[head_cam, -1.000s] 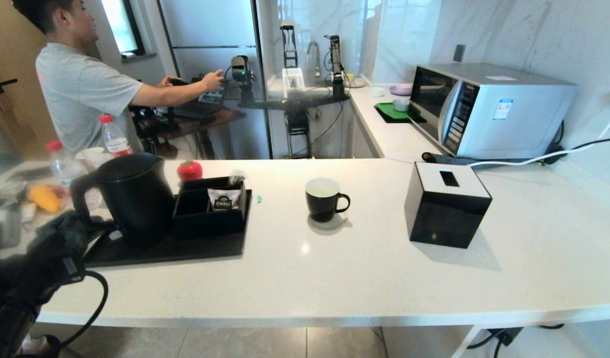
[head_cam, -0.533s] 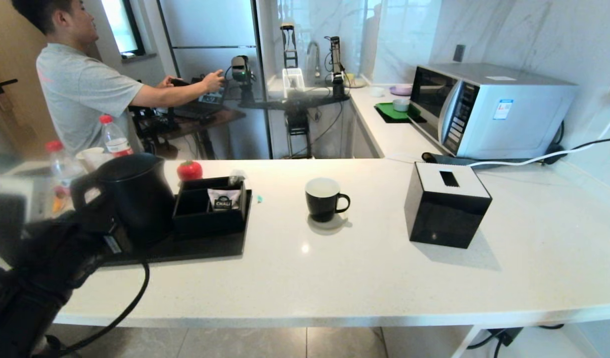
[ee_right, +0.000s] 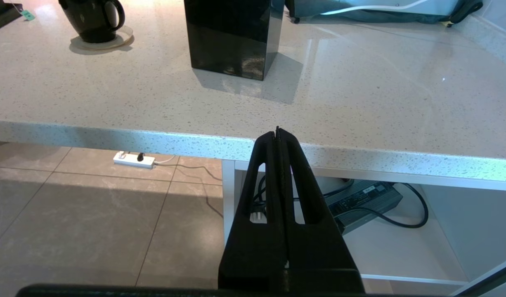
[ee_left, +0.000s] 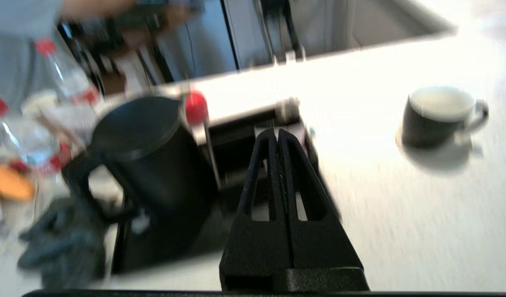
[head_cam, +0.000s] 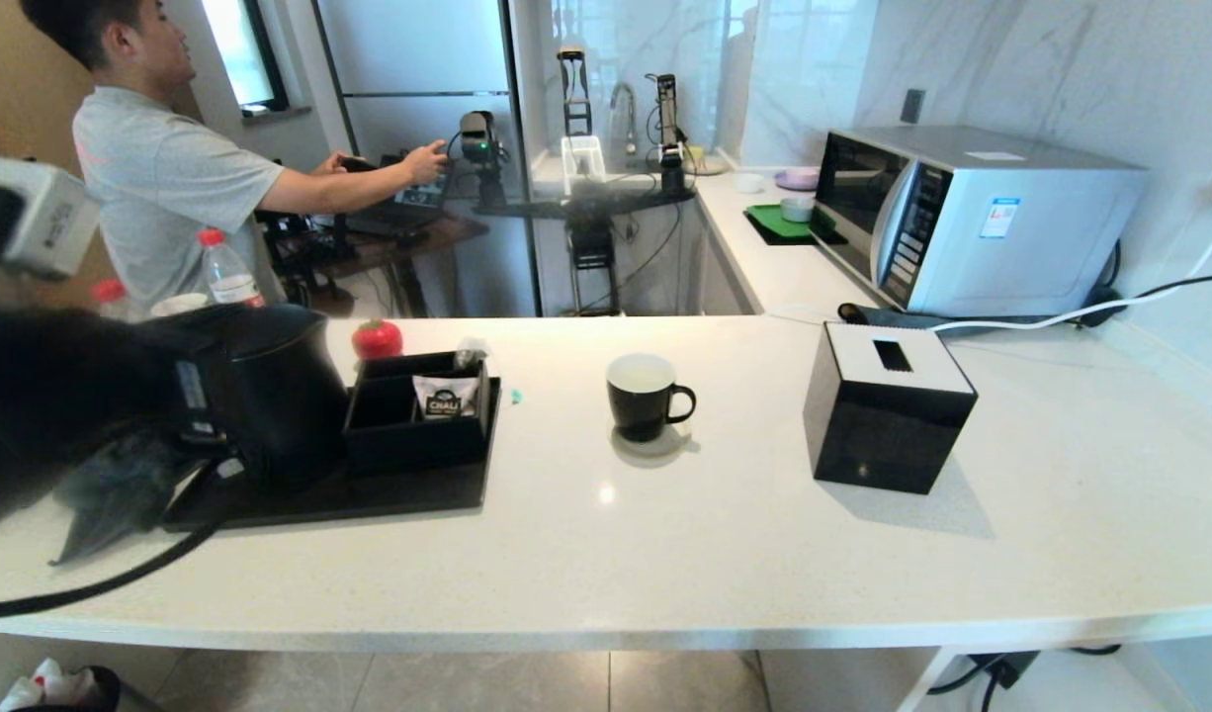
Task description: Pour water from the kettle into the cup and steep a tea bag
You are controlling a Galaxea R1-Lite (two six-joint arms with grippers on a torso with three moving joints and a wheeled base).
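Observation:
The tall black kettle (head_cam: 275,391) stands on a black tray (head_cam: 369,499) at the counter's left, its loop handle toward my left arm (head_cam: 62,415). My left gripper (ee_left: 277,132) is shut and empty, raised over the counter just in front of the kettle (ee_left: 154,165). The black cup (head_cam: 646,396) with a white inside stands on a coaster mid-counter. The tea bag's greyish pouch (head_cam: 471,349) rests on the organiser's top edge, its teal tag (head_cam: 516,396) on the counter. My right gripper (ee_right: 277,131) is shut and empty, low before the counter's front edge.
A black organiser (head_cam: 418,430) with a CHALI sachet (head_cam: 445,396) shares the tray. A black tissue box (head_cam: 888,410) stands right of the cup, a microwave (head_cam: 972,218) behind it. Red-capped bottles (head_cam: 228,272) and a person (head_cam: 161,168) are at the far left.
My left arm has risen higher over the counter's left, close beside the kettle. Kettle, cup and tea bag have not moved.

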